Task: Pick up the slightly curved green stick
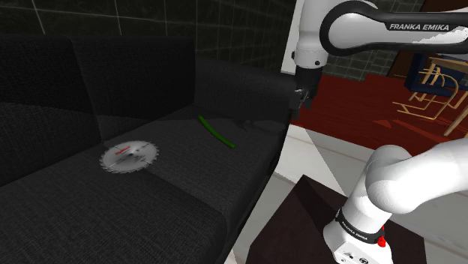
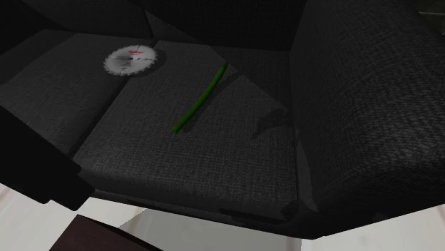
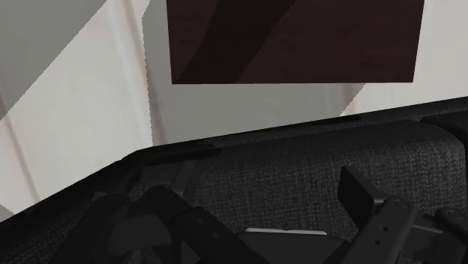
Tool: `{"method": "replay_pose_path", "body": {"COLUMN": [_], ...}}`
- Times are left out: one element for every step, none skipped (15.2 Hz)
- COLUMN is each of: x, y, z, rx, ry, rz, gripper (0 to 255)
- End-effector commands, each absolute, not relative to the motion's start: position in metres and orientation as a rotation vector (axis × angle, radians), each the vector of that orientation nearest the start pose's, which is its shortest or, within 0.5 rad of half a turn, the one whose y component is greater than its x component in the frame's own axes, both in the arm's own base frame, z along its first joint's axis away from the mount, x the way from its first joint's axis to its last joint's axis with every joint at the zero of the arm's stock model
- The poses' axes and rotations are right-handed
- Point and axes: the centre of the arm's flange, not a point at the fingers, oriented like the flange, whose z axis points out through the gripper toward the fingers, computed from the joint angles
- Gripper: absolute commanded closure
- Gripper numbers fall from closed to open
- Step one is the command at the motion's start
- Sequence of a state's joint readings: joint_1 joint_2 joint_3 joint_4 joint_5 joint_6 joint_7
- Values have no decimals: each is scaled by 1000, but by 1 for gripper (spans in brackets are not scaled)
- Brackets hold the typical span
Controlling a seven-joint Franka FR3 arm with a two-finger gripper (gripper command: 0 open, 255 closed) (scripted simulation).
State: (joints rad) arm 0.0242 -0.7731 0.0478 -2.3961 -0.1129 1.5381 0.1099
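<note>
stick [image 1: 216,132] [image 2: 200,98], green, slim and slightly curved, lies flat on dark woven-fabric sofa seat [image 1: 187,187] [image 2: 214,157], apart from toothed grey circular saw blade [image 1: 130,156] [image 2: 129,58]. all-black two-finger gripper [image 1: 303,96] [image 3: 255,199] hangs near the sofa's end, fingers spread wide, empty.

Just FRANKA EMIKA is showing, white on the arm [image 1: 418,26]'s black band at 1 o'clock and again on the band at its base; the saw blade [image 1: 130,156]'s red label is reading as mush.
</note>
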Motion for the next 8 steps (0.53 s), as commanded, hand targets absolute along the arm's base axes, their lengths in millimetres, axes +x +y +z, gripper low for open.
{"method": "replay_pose_path", "body": {"x": [305, 316, 328, 339, 351, 362, 374, 385], "y": [13, 13, 13, 13, 12, 12, 12, 12], "z": [566, 560, 554, 548, 542, 536, 530, 525], "rx": [-3291, -3285, -3279, -3273, -3267, -3261, -3255, -3249], "ry": [85, 89, 92, 95, 99, 102, 105, 108], "rz": [120, 118, 116, 113, 111, 109, 107, 105], "gripper": [0, 0, 0, 0, 0, 0, 0, 0]}}
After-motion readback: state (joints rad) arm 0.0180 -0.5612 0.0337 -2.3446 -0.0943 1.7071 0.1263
